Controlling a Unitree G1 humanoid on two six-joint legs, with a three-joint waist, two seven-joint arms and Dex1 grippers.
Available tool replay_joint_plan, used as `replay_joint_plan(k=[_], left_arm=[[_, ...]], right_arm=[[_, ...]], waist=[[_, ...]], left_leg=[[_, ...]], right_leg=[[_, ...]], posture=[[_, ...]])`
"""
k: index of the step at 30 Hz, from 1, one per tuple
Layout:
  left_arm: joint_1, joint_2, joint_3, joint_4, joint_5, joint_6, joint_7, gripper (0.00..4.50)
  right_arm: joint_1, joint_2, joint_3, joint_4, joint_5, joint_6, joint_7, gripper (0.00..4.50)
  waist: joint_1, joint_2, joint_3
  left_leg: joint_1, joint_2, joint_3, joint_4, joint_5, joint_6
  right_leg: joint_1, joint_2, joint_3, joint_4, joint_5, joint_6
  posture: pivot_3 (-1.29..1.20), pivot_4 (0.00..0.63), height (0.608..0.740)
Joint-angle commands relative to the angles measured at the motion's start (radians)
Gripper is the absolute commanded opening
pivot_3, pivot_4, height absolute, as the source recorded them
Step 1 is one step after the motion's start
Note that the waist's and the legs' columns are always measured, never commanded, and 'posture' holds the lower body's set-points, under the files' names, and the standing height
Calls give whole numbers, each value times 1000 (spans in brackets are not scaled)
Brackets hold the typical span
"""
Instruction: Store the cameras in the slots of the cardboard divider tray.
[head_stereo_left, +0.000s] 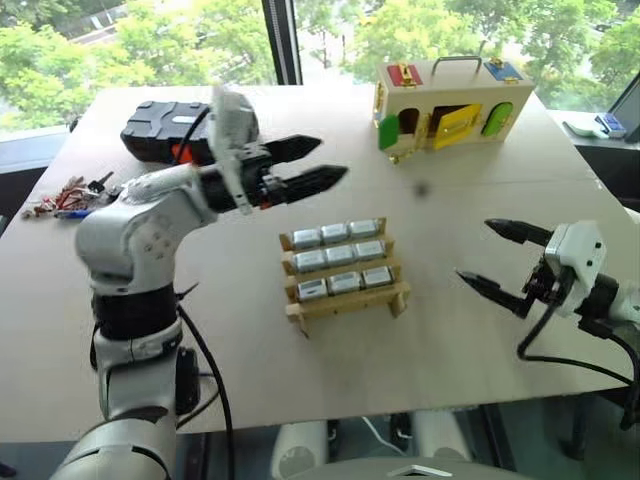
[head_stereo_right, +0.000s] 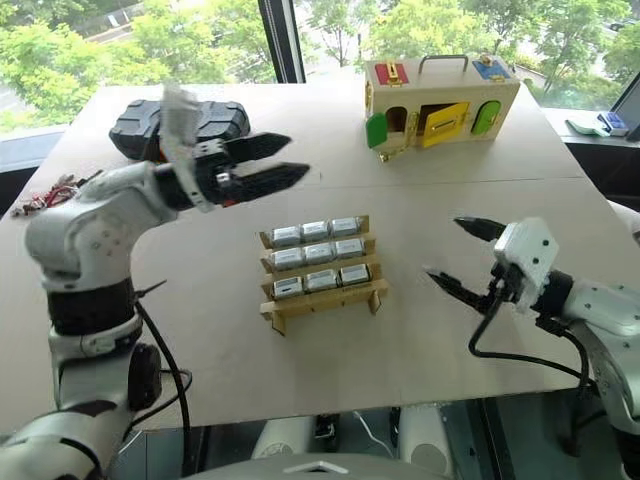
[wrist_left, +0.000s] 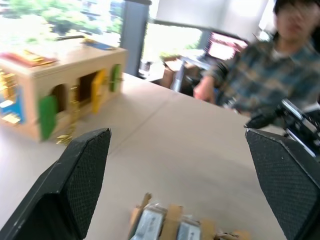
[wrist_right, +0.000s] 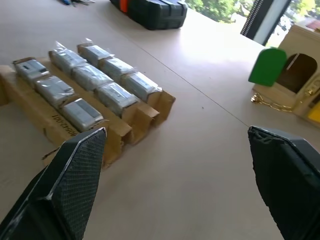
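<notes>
With all nine cameras seated in the cardboard divider tray and both claws, left claw and right claw, released and empty: storing judged complete, nothing further but drawing clear.

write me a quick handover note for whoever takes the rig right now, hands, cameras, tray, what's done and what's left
Left hand: open, empty, raised above the table to the left of and beyond the cardboard divider tray.
Right hand: open, empty, hovering to the right of the tray.
Cameras: all nine sit in the tray's slots, three rows of three; none loose on the table.
Done: storing looks complete.
Left: probably just check that each camera is fully seated, then pull both arms back.
</notes>
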Motion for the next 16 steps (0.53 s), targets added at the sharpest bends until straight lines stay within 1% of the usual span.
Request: replay_joint_plan(k=[1,5,7,11,13,16], left_arm=[[165,5,74,-119,16,-93,52,4473],[424,-3,127,-222,48,-173,103,4473],[512,-18,145,-251,66,-219,136,4473],[604,-53,160,-281,79,-271,208,4473],[634,-67,156,-300,75,-286,234,4473],[652,-73,158,-278,74,-303,262,4473]], right_arm=[[26,16,-22,-23,-56,-32,-54,4500],[88,47,-52,-26,-91,-61,-90,4500],[118,66,-66,-26,-107,-72,-110,4500],[173,92,-93,-24,-109,-99,-117,4500],[197,97,-115,-20,-103,-112,-111,4500],[210,103,-137,-6,-108,-136,-110,4500]], waist=[[2,0,0],[5,-1,-1],[8,-1,-1],[7,0,-1],[4,0,-1],[4,0,-1]], left_leg=[[0,0,0,0,0,-1],[-1,0,0,0,-2,-4],[-1,-1,0,0,-3,-4],[0,-1,-1,0,-4,-4],[0,-1,-1,0,-4,-4],[0,0,-1,-1,-4,-4]], right_leg=[[0,0,0,0,0,0],[0,-2,-1,-1,0,-1],[0,-5,-2,-1,0,-1],[-1,-9,-3,-2,-1,2],[-1,-10,-2,-2,-1,2],[-1,-10,-2,-2,-1,1]], posture=[[0,150,740],[0,150,740],[0,150,740],[0,150,740],[0,150,740],[0,150,740]])
